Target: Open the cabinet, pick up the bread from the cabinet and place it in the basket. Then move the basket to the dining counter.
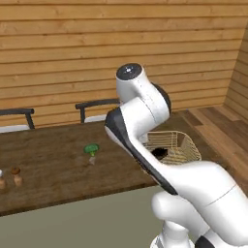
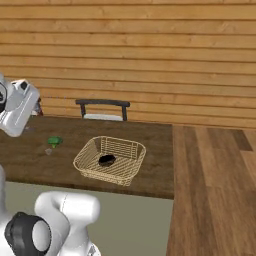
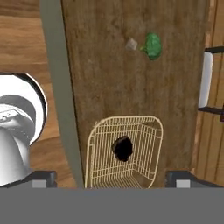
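The light tan open-weave wicker basket sits on the long dark brown wood-grain desk, close to its near edge and toward its right end. Inside the basket, on its bottom, lies a small dark rounded lump; whether this is the bread cannot be told.

In the hand view the basket appears directly below the camera, with the dark lump near its middle. The end effector is spread wide, its two dark fingertips standing far apart on either side of the basket's near rim, gripping nothing.

Further left on the desk rests a small green broccoli-like piece, well apart from the basket, with a tiny pale grey bit just beside it. Near the desk's left end stand two small shakers, one brown-capped and the other white-topped. Behind the desk stand dark-framed chairs with pale seats, against a wall of horizontal wooden planks. The desk's plain pale grey-green front faces the robot.
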You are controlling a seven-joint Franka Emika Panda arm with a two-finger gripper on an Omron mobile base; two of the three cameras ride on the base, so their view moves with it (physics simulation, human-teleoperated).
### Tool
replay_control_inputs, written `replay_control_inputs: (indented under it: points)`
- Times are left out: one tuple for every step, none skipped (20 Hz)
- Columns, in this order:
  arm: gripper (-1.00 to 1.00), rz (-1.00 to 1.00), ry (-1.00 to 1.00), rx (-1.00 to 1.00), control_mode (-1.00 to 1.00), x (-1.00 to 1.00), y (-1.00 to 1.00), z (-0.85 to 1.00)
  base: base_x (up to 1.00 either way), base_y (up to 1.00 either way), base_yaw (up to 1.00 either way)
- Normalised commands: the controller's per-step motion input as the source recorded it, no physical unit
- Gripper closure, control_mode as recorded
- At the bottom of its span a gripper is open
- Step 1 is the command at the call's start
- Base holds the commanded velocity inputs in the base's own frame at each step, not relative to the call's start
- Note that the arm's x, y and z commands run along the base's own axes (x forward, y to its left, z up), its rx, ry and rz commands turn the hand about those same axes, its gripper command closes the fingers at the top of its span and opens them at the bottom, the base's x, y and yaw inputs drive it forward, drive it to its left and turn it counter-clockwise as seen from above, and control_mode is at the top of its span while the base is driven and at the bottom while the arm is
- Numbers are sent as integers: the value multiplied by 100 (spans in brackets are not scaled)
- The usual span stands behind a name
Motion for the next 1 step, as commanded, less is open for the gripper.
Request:
replay_control_inputs:
  points:
    - [-100, 7, -11, 0, -100, 0, 92, 0, 0, 0, 0]
